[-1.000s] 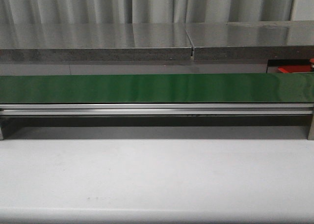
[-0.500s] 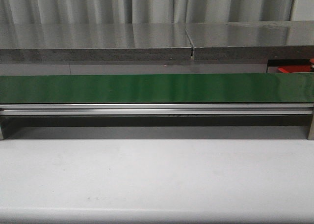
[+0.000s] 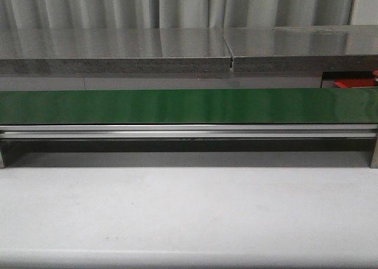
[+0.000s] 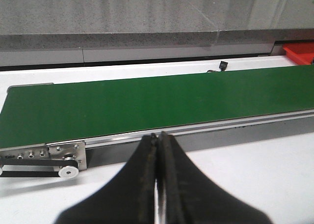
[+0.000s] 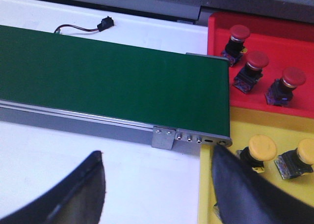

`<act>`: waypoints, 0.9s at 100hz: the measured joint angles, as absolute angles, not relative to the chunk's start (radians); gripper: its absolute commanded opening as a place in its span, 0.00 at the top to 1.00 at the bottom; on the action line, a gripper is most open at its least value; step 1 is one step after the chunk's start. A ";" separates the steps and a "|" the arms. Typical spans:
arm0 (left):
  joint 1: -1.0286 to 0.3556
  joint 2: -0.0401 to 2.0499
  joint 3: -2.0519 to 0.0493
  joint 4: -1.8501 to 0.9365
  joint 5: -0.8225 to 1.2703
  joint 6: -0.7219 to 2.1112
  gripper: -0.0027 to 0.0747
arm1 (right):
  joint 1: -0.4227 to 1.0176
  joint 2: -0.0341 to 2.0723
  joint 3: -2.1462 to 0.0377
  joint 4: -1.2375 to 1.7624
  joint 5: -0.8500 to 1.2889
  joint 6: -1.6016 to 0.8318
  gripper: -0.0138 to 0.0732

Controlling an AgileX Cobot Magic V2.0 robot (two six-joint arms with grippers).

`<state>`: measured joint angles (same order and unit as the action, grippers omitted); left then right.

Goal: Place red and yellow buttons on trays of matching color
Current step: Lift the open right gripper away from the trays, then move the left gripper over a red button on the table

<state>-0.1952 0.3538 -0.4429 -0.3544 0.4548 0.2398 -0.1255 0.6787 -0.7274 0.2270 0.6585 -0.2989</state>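
Front view shows me nothing different across the last second: the green conveyor belt [image 3: 189,106] is bare from end to end, the white table [image 3: 189,210] in front of it is bare too, and neither arm enters this picture. The only hint of the goal area here is a sliver of red at the far right, behind the belt.

In the right wrist view I find the task's things. The red tray [image 5: 265,67] sits at the belt's right end on the far side, with three red buttons [image 5: 255,67] lying in it. The yellow tray [image 5: 255,130] lies just nearer, touching the red one, with two yellow buttons [image 5: 262,149] in it, side by side. Every button I can see is already on a tray of its own colour, and none is on the belt.

The right gripper [image 5: 157,184] hangs with its fingers spread wide and nothing between them, above the table close to the belt's right end. The left gripper [image 4: 158,150] has its fingers pressed together, gripping nothing, pointed at the belt's near edge towards the left end.

Since nothing has moved in the front view, I judge that I am either waiting for the belt to bring another button or the sorting is finished; I cannot tell which.
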 measured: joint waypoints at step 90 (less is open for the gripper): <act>-0.195 0.354 -0.443 -0.354 0.455 0.240 0.99 | -0.125 0.538 -0.693 0.227 0.691 -0.301 0.98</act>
